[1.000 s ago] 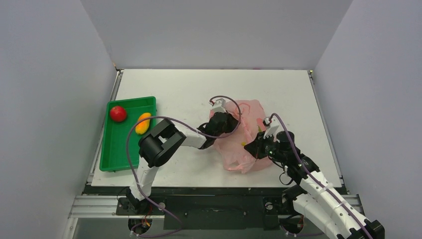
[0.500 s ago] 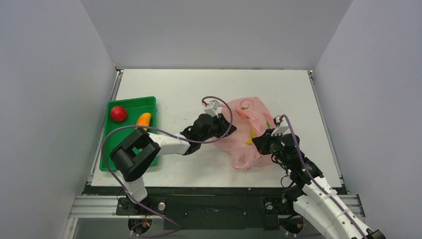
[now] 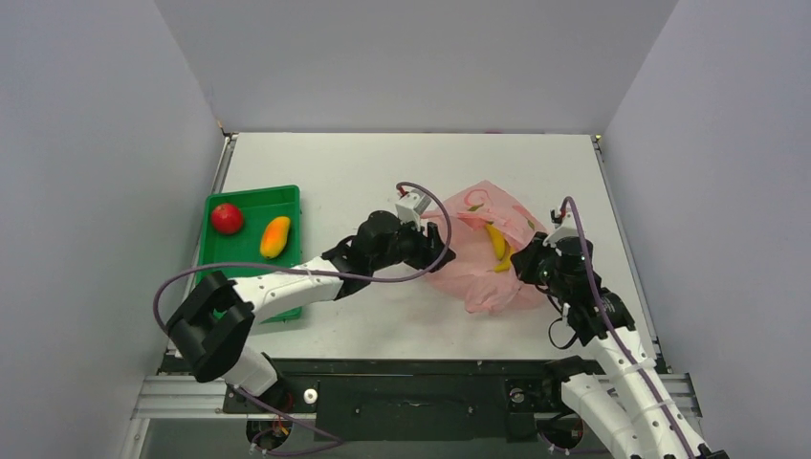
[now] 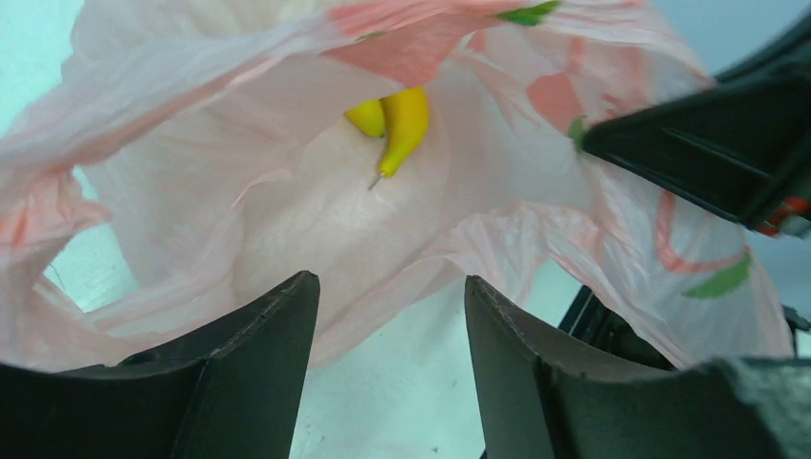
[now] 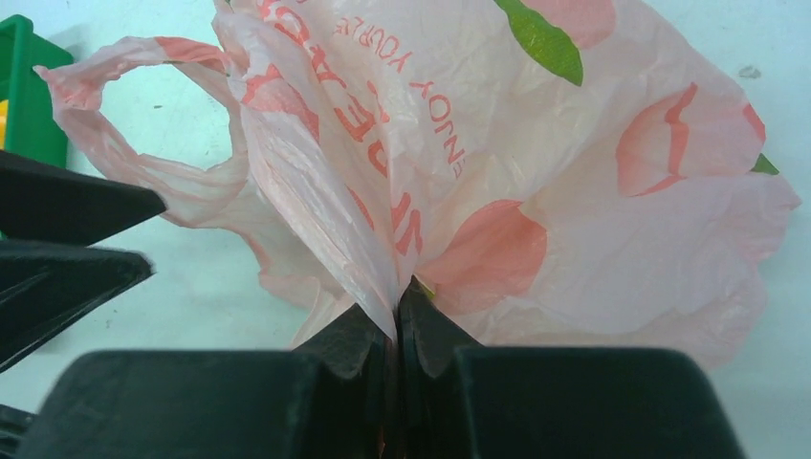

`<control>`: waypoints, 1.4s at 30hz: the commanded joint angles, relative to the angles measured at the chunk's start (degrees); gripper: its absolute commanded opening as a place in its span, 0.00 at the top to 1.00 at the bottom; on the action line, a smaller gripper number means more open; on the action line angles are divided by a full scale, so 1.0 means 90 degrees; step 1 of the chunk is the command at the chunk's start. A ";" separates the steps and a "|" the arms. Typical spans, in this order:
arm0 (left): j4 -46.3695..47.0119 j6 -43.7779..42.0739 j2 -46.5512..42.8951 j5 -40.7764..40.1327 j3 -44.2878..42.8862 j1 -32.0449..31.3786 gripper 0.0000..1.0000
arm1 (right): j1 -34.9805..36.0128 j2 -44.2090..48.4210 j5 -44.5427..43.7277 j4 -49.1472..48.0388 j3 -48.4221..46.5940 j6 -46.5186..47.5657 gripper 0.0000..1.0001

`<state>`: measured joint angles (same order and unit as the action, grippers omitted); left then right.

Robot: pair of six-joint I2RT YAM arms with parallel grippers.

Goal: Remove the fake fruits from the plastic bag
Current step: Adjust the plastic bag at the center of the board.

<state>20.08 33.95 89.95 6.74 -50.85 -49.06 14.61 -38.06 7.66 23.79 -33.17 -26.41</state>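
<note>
Bag position: thin translucent pink plastic carrier bag (image 3: 473, 277) lies crumpled on the white table (image 3: 363, 172), right of centre, between the two grippers.

Right gripper (image 5: 395, 320): jaws pinched tight on a fold of the bag's film at its right side, with red print running up from the pinch.

Left gripper (image 4: 390, 287): jaws spread wide, gripping nothing, facing the bag's open mouth. Cannot tell whether the film touches the fingers.

Yellow curved plastic bananas (image 4: 400, 120) sit deep inside the bag, straight ahead of the left gripper and apart from it. From above they show through the bag's open mouth.

Green plastic tray (image 3: 215, 263) at the table's left holds a red round fruit (image 3: 227, 218) and an orange-yellow oval plastic fruit (image 3: 274, 236), both well apart from the bag.
</note>
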 commanded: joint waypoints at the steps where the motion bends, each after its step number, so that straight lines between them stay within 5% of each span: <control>1: -0.1160 -0.1444 -0.1145 0.0624 -0.0804 0.0193 0.43 | -0.0048 -0.0394 -0.0279 0.1174 -0.0738 -0.0532 0.97; 4: -0.2312 -0.2065 -0.1445 0.0332 -0.1214 0.0328 0.38 | -0.0077 -0.0585 -0.0637 0.2071 -0.0915 -0.1165 0.63; 7: -0.2983 -0.2468 -0.1473 0.0041 -0.1700 0.0553 0.28 | -0.0105 -0.0574 -0.0920 0.2928 -0.1206 -0.1381 0.46; 8: -0.3171 -0.2670 -0.1413 0.0051 -0.1866 0.0605 0.26 | -0.0103 -0.0497 -0.0964 0.3009 -0.1226 -0.1501 0.27; 10: -0.3502 -0.2917 -0.1106 0.0213 -0.2251 0.0742 0.24 | -0.0102 -0.0193 -0.0951 0.3122 -0.1200 -0.1744 0.17; 16: -0.4051 -0.3684 0.0159 0.0601 -0.3114 0.0843 0.24 | -0.0084 -0.0024 -0.1048 0.3585 -0.1040 -0.1980 0.14; 23: -0.4561 -0.4188 0.1419 0.0846 -0.3810 0.0868 0.23 | 0.0030 0.0014 -0.0229 0.2525 -0.0090 -0.2423 0.13; 27: -0.4681 -0.4108 0.1791 0.0877 -0.3989 0.0890 0.37 | 0.0295 -0.0040 -0.0476 0.2121 0.0051 -0.2360 0.24; 29: -0.4691 -0.3953 0.1804 0.0760 -0.4084 0.0928 0.55 | 0.0397 -0.0104 -0.0692 0.1914 0.0039 -0.2313 0.48; 30: -0.4687 -0.3882 0.1754 0.0619 -0.4152 0.0980 0.74 | 0.0447 -0.0167 -0.0892 0.1804 -0.0009 -0.2316 0.69; 31: -0.4668 -0.3651 0.1710 0.0531 -0.4225 0.1013 0.82 | 0.0466 -0.0210 -0.0989 0.1748 -0.0066 -0.2272 0.86; 33: -0.4717 -0.3485 0.1534 0.0319 -0.4397 0.1174 0.99 | 0.0499 -0.0408 -0.1199 0.1757 -0.0423 -0.1904 1.00; 42: -0.5057 -0.3548 0.0225 -0.0527 -0.5432 0.1487 1.00 | 0.0456 -0.0847 -0.2073 0.3031 -0.3399 0.0342 1.00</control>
<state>-24.82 2.72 100.07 6.33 -91.50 -37.34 18.85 -46.41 -3.14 46.44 -55.13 -32.25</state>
